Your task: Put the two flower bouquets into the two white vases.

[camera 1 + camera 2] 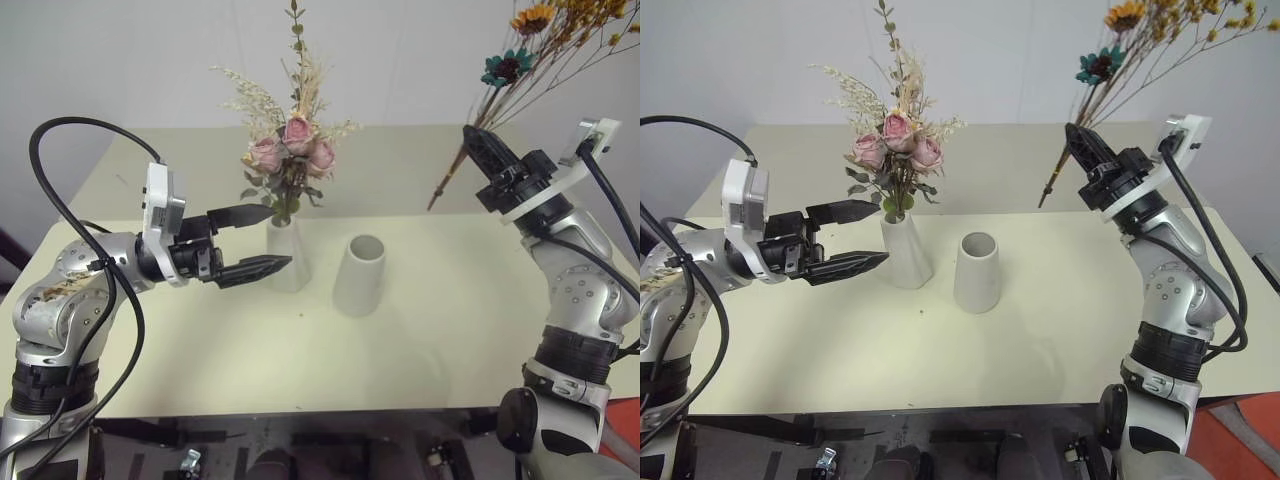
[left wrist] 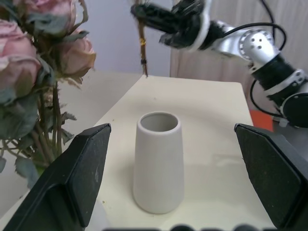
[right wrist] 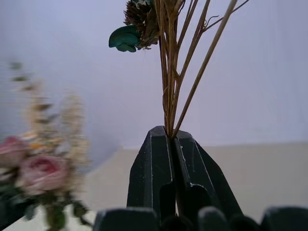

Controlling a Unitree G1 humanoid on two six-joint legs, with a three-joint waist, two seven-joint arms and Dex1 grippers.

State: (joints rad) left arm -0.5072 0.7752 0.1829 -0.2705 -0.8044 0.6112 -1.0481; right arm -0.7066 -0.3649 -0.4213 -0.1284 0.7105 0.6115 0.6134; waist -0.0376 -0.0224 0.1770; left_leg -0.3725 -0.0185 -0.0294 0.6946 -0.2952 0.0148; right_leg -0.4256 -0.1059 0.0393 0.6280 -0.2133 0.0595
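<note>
Broad vase (image 1: 359, 274) empty; slim vase (image 1: 289, 256) holds roses (image 1: 293, 146).

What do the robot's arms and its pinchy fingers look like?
Both arms are made of rounded silver-grey metal sections with black ribbed joints. Thick black cables loop along them. Each wrist carries a white block. The left gripper and right gripper each have two black, pointed fingers shaped like long wedges.

Brown stems (image 3: 169, 91) in clamped right hand (image 3: 172, 136)
</note>
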